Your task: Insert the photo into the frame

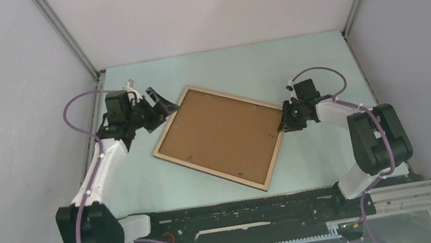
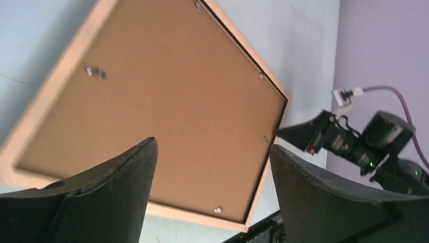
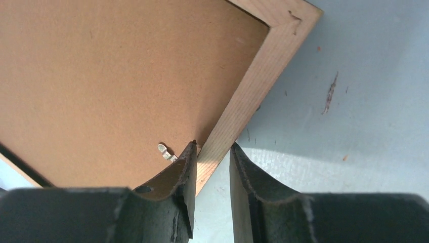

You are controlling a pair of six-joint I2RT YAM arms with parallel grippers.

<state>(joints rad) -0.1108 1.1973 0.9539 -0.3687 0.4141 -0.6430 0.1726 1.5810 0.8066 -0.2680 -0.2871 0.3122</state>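
The frame (image 1: 274, 149) lies back side up in the middle of the table, its light wood rim around a plain brown backing board (image 1: 218, 135). The photo is not in view. My left gripper (image 1: 164, 109) is open and empty, just off the frame's far-left edge; in the left wrist view the gripper (image 2: 213, 143) hovers over the rim (image 2: 53, 83) and the board (image 2: 177, 101). My right gripper (image 1: 283, 125) is at the frame's right corner. In the right wrist view the gripper (image 3: 213, 144) is shut across the wood rim (image 3: 252, 86), next to a small metal tab (image 3: 166, 151).
Grey enclosure walls with metal corner posts (image 1: 65, 34) close in the back and both sides. A black base rail (image 1: 247, 211) runs along the near edge. My right gripper also shows in the left wrist view (image 2: 296, 132).
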